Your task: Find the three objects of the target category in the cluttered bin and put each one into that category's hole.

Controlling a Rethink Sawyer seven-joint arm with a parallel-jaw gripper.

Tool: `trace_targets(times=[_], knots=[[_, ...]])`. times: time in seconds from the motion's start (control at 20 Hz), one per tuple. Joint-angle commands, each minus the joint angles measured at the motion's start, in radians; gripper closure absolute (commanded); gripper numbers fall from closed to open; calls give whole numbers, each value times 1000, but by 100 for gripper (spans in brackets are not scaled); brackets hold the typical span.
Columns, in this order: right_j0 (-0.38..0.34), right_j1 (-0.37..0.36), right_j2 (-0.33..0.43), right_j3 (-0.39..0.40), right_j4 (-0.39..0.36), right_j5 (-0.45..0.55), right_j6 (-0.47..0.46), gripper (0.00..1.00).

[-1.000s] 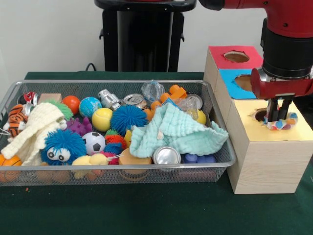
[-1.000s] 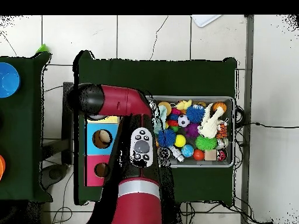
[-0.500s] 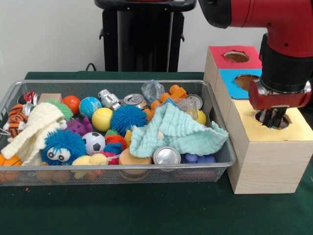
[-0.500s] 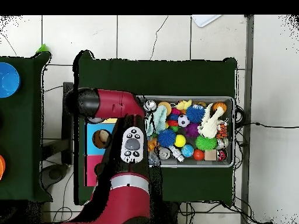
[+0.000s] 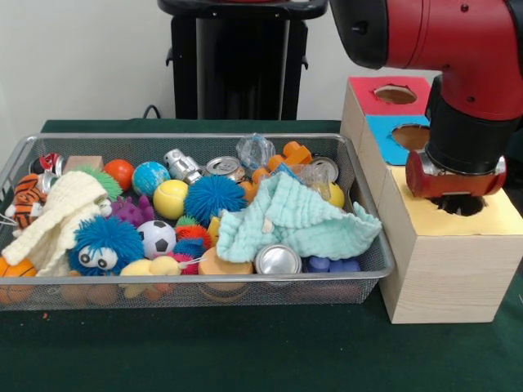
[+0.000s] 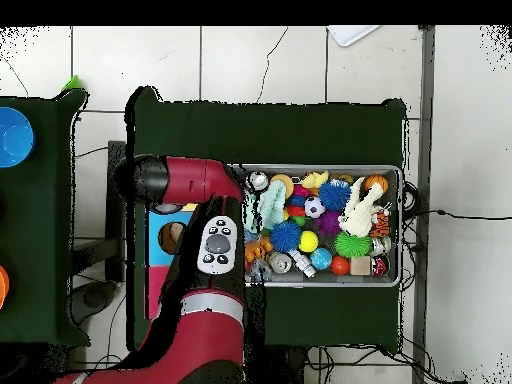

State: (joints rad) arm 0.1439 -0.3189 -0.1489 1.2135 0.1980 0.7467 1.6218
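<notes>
You are looking across a green table (image 5: 245, 351) at a wire basket (image 5: 196, 290) heaped with small things, and beside it a wooden box (image 5: 445, 269) whose top has three coloured sections, each with a round hole. The red and black arm (image 5: 458, 73) comes down over the box, and its gripper (image 5: 459, 202) is sunk into the hole in the yellow section (image 5: 498, 216), the one nearest the camera. The jaws are hidden inside that hole, so you cannot tell whether they are spread or pressed together, and nothing held in them can be seen. Behind the yellow section sits a blue section (image 5: 396, 139) and then a red section (image 5: 392, 94), both holes uncovered. In the basket, a pale green cloth (image 5: 290, 220) lies crumpled at the end nearest the box, with a silver can (image 5: 278, 260) standing against the front wall just below it. Further along are a spiky blue ball (image 5: 212, 198), a yellow ball (image 5: 170, 198), a small soccer ball (image 5: 155, 237), a fuzzy blue toy with eyes (image 5: 102, 245), a cream knitted cloth (image 5: 57, 216) and a toy tiger (image 5: 24, 200) at the far end. From above, the arm (image 6: 200, 250) covers most of the box (image 6: 165, 240), and the basket (image 6: 395, 225) lies just beside it.
</notes>
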Motion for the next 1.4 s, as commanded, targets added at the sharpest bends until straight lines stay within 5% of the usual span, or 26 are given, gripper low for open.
trace_targets(times=[0.05,0.4,0.95,1.4], knots=[[-6,125,-6,4,-49,-5,190,100],[-5,117,-12,-4,-42,13,178,100],[11,-137,-36,92,-24,199,143,100],[13,-264,-42,157,-5,-49,200,100]])
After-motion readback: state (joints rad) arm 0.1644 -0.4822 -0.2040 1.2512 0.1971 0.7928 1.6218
